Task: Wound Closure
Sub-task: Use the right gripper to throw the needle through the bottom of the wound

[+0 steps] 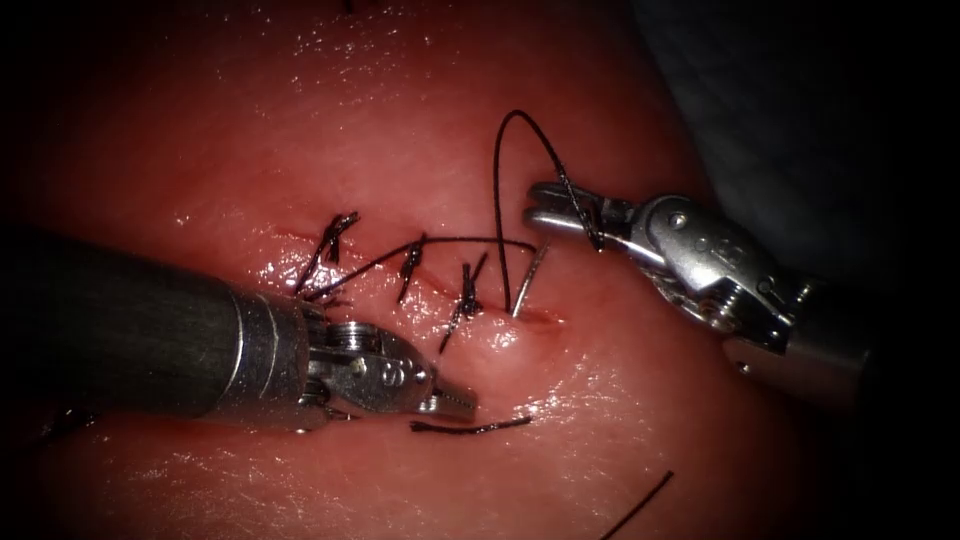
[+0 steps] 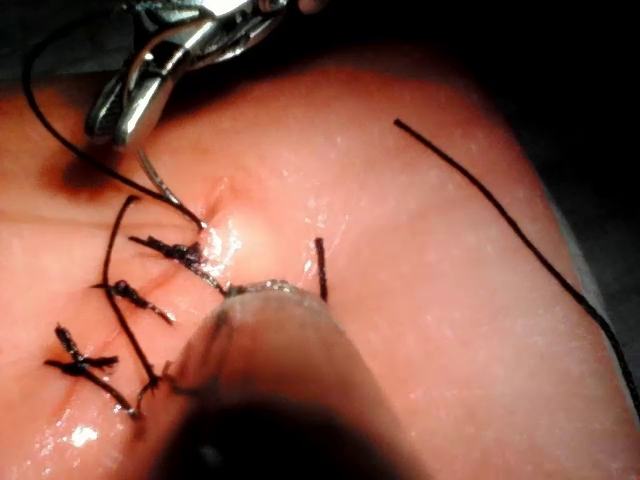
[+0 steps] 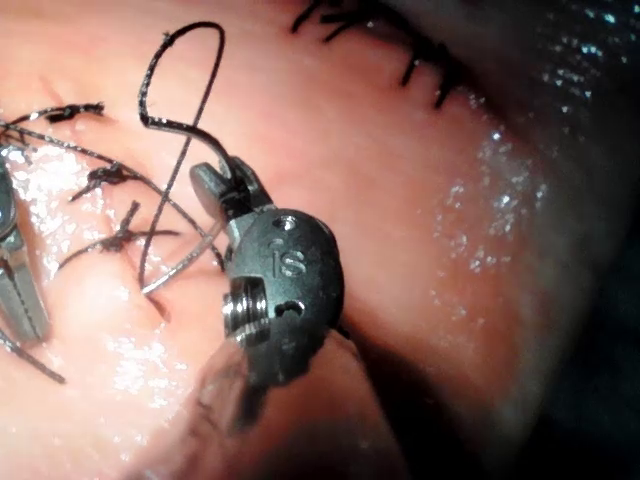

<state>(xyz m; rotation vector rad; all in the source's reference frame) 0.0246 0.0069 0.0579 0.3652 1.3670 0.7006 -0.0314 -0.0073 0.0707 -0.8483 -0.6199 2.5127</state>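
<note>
Right claw [image 1: 545, 208] slightly open, thread [image 1: 497, 190] only draped over it; needle [image 1: 530, 280] just below-left, upright in tissue [image 1: 300, 130]. Left claw [image 1: 455, 402] closed, empty.

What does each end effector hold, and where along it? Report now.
The right end effector holds nothing; the thread's loop only lies across its parted jaws. The needle stands in the tissue, ungripped. The left end effector holds nothing.

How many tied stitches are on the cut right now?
3, in a row along the cut: one at its left end, one in the middle, one nearest the needle. The left tool's shaft may hide more.
</note>
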